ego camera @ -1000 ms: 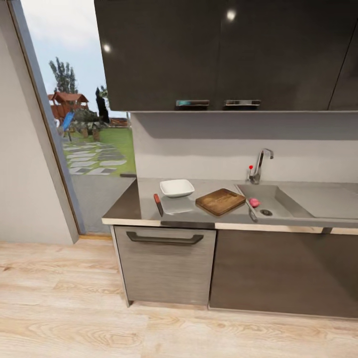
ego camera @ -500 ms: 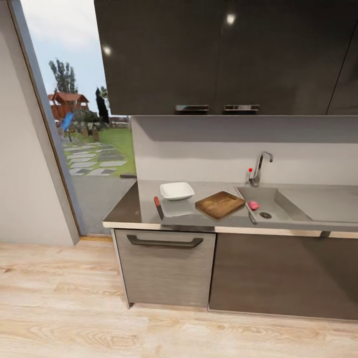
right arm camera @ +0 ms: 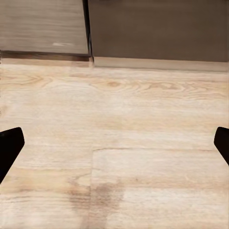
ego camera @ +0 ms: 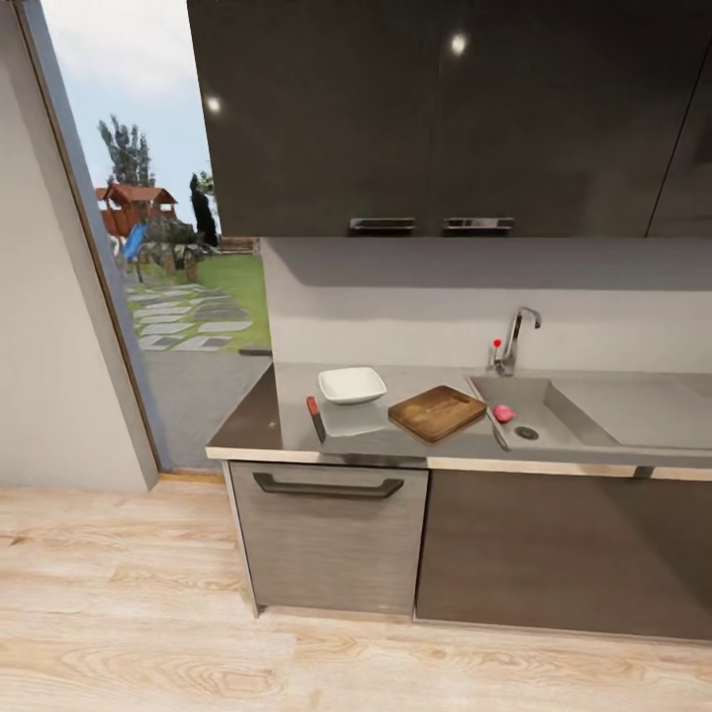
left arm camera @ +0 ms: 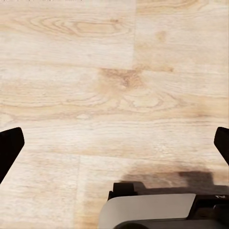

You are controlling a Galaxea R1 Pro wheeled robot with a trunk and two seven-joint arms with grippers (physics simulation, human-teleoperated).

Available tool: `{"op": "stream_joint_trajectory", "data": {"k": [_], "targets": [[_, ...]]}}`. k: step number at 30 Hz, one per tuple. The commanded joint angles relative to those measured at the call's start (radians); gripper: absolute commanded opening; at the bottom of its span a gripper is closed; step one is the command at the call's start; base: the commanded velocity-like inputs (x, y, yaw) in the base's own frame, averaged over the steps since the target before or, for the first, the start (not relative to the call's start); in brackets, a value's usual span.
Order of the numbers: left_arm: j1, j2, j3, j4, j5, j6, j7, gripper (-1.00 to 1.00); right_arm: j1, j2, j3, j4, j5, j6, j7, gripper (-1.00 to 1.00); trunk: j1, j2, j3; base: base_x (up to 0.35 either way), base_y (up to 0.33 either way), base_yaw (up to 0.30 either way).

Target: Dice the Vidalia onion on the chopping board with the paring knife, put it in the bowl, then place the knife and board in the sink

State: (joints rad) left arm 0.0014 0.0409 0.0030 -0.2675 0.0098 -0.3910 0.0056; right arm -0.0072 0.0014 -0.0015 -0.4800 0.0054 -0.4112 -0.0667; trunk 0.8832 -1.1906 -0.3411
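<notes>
The small pink-red round onion (ego camera: 504, 412) sits in the grey rectangular steel sink (ego camera: 554, 410), right of centre in the frame, close to the drain. I'd guess it is light, firm and apt to roll, so pinch it across its middle. On the grey table (ego camera: 287, 420), the dark brown wooden chopping board (ego camera: 436, 412) lies just beside the basin. Left claw (left arm camera: 114, 145) and right claw (right arm camera: 114, 145) both gape wide above the pale wood-plank floor (ego camera: 129, 603), holding nothing.
</notes>
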Motion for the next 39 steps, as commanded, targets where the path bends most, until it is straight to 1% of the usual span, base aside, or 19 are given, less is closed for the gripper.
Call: {"op": "stream_joint_trajectory", "data": {"k": [1,39], "targets": [[0.000,0.000,0.000,-0.001,0.001,-0.002,0.001,1.00,0.000,0.000,0.000,0.001,0.001,-0.003,-0.003,1.00,-0.004,0.007,0.002,0.000,0.000,0.000],[0.000,-0.001,0.000,-0.003,0.001,-0.002,0.004,1.00,0.000,0.000,0.000,0.001,0.001,-0.003,-0.002,1.00,-0.150,0.273,0.121,0.000,0.000,0.000]]}}
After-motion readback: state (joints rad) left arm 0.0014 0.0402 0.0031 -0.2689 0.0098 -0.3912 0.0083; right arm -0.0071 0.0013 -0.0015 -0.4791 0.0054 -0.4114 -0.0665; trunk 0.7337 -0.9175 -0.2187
